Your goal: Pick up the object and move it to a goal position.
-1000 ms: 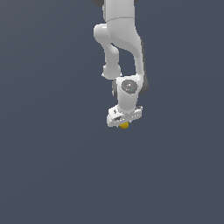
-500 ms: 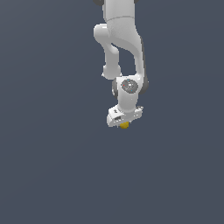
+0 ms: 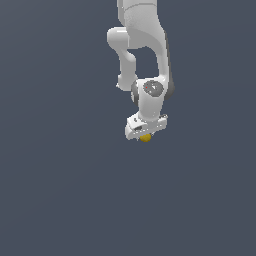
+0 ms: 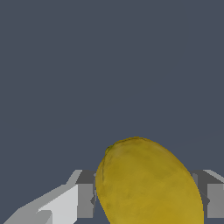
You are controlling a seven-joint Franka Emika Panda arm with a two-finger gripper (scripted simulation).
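1. The arm has visibly moved since the earlier frames: wrist, claw and lemon sit slightly further up and to the right in the exterior view.
2. Lemon [image 3: 145, 138], a small yellow-orange lump, pokes out just under the claw [image 3: 145, 134], only its lower part showing in the exterior view.
3. Wrist view: lemon [image 4: 148, 183] fills the gap between the two grey fingers [image 4: 85, 197], touching both sides; one tip points away from the camera.
4. Claw is clenched on the lemon, holding it.
5. White arm [image 3: 145, 55] comes down from the top edge of the exterior view, wrist pointing down, claw body slightly tilted.
6. Plain dark grey-blue surface all around; cannot tell whether the lemon touches it or hangs above.
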